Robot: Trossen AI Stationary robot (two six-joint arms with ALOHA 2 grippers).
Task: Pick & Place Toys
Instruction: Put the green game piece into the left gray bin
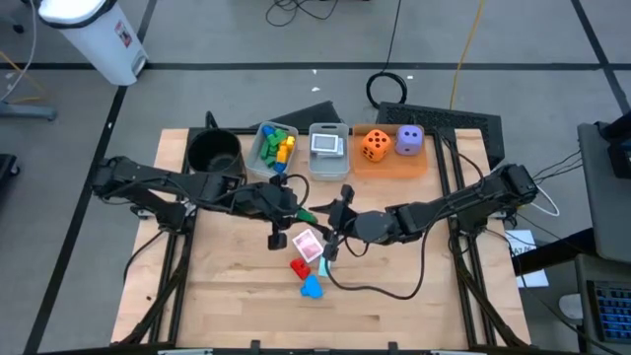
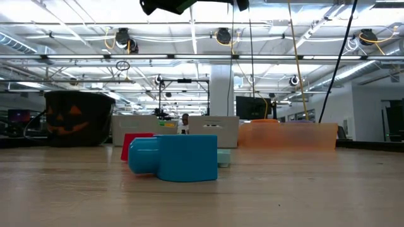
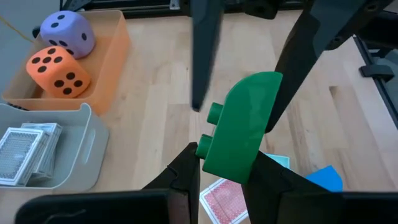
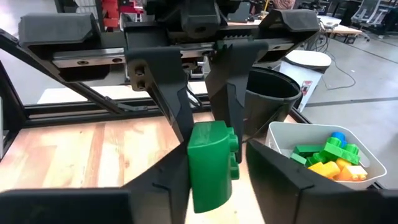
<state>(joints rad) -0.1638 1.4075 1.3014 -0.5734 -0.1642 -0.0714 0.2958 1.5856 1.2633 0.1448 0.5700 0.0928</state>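
A green block with a rounded end hangs in the air over the middle of the table, between my two grippers. My left gripper is shut on it, reaching in from the table's left. My right gripper is open and comes from the right. Its fingers stand on either side of the block; whether one touches it, I cannot tell. On the table below lie a red block, a blue block and a playing card. My left gripper pinches the green block between its two fingers, on the two flat sides of its squared end. The fingers come slanting down from the table's left. The block is lifted clear of the table, its rounded end pointing away from the gripper.
Along the far edge stand a black pot, a clear bin of blocks, a bin of cards and an orange tray holding an orange die and a purple die. In the low view the blue block lies nearest.
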